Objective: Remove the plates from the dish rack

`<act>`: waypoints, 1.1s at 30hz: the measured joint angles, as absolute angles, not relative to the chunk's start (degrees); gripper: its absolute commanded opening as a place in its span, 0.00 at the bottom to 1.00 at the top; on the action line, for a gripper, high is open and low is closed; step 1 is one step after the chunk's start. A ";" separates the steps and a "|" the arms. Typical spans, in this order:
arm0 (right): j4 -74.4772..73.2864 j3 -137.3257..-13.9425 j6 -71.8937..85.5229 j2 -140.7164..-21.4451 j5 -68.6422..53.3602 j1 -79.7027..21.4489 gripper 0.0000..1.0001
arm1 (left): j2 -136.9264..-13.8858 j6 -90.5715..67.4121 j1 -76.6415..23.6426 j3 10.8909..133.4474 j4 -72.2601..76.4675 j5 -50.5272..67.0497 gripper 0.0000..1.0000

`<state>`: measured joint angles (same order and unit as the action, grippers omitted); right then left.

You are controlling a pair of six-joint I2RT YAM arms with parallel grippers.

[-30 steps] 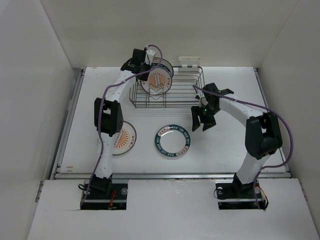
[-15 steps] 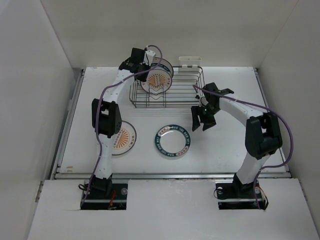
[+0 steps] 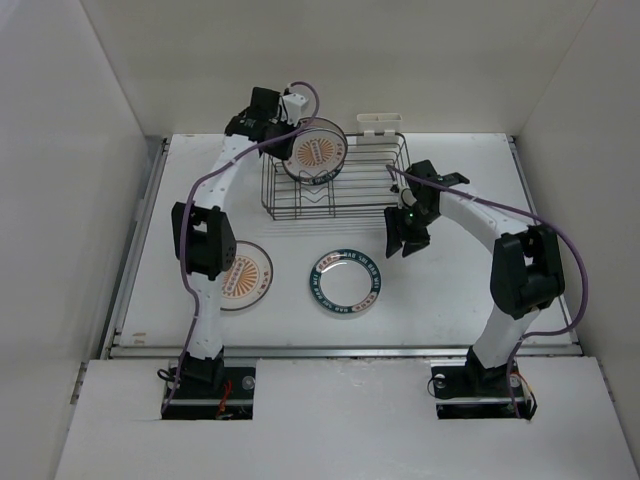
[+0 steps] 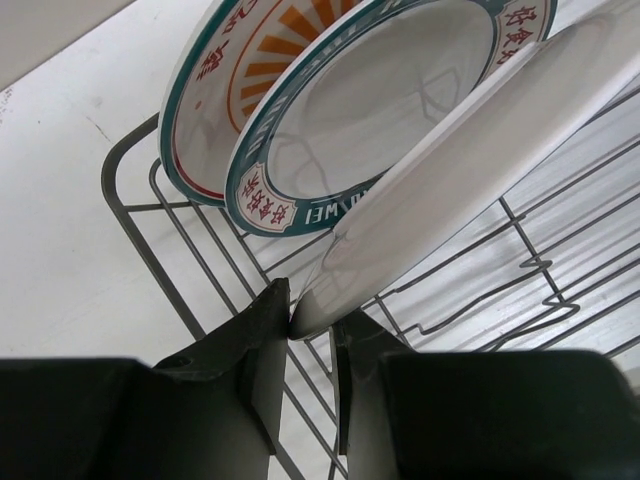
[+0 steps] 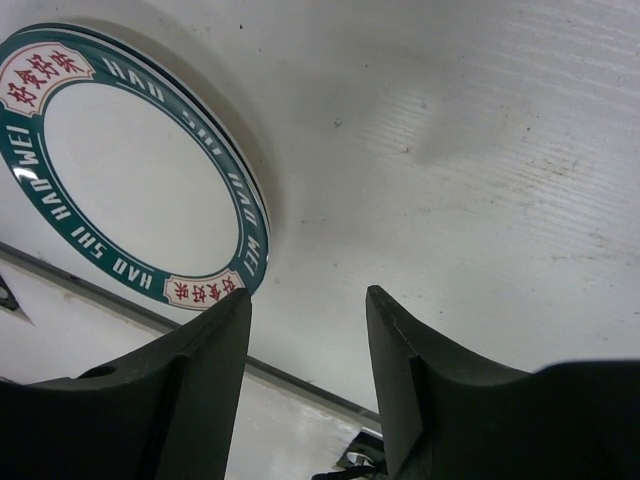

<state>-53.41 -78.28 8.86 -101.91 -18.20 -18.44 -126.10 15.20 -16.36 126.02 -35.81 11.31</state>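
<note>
The dish rack (image 3: 335,185) stands at the back of the table. My left gripper (image 3: 278,128) is over its back left corner. In the left wrist view the left gripper (image 4: 310,318) is shut on the lower rim of a tilted plate (image 4: 450,170) whose plain white side faces the camera. Behind it in the rack stand a green-rimmed plate (image 4: 380,100) and an orange sunburst plate (image 4: 265,55). From above, a tilted sunburst plate (image 3: 318,150) shows at the gripper. My right gripper (image 3: 405,238) is open and empty over the table, right of a green-rimmed plate (image 3: 347,283) lying flat, which also shows in the right wrist view (image 5: 130,180).
An orange sunburst plate (image 3: 245,275) lies flat on the table at the left, partly under the left arm. A white caddy (image 3: 380,124) hangs on the rack's far side. White walls enclose the table on three sides.
The left gripper has moved back and up with the plate's rim in it, and the plate now tilts and sits higher in the rack. The right gripper has shifted slightly away from the near edge.
</note>
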 measured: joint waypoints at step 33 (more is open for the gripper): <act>-28.73 -89.43 13.39 -99.18 -34.74 -18.24 0.99 | -117.10 4.01 -16.78 129.75 -49.50 26.13 0.00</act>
<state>-28.73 -89.43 13.39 -99.18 -34.74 -18.24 -117.10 4.01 -16.78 129.75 -49.50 26.13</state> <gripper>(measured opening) 0.810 0.021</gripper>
